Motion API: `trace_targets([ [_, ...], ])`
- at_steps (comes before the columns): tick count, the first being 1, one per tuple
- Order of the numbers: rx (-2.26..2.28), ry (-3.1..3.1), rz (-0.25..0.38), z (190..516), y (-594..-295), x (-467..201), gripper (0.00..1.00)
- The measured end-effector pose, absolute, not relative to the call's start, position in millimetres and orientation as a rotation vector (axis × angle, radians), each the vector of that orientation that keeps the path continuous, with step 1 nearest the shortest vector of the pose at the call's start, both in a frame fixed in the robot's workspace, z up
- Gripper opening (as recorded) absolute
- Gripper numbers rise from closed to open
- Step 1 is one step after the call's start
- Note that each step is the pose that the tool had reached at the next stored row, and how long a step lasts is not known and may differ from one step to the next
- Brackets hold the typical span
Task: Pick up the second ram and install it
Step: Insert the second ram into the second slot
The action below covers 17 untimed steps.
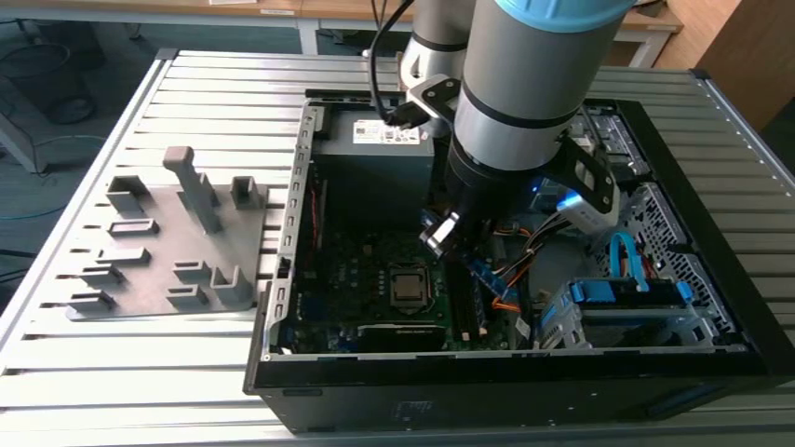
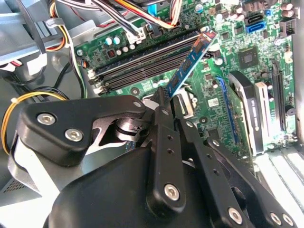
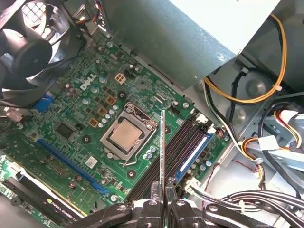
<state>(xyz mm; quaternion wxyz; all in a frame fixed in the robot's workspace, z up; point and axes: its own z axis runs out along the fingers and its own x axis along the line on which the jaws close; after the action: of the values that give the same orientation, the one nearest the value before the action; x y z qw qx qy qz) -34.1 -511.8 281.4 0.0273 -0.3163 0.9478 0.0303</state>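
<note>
My grey arm [image 1: 522, 112] reaches down into the open black computer case [image 1: 497, 384], my gripper [image 3: 164, 189] pinched tight on the thin blue-green memory stick [image 2: 190, 64] over the green board [image 3: 80, 111].

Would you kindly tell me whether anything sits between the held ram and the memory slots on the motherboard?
Nothing visible does. The gripper holds the second ram close to the memory slots, with open space between them. The cable bundle seems to lie beside the slots, not across them.
</note>
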Motion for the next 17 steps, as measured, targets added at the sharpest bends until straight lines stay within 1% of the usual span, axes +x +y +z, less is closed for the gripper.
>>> trace_targets([
  [17,-0.907,2.948,0.091,281.4,-511.8,-34.1,0.14],
])
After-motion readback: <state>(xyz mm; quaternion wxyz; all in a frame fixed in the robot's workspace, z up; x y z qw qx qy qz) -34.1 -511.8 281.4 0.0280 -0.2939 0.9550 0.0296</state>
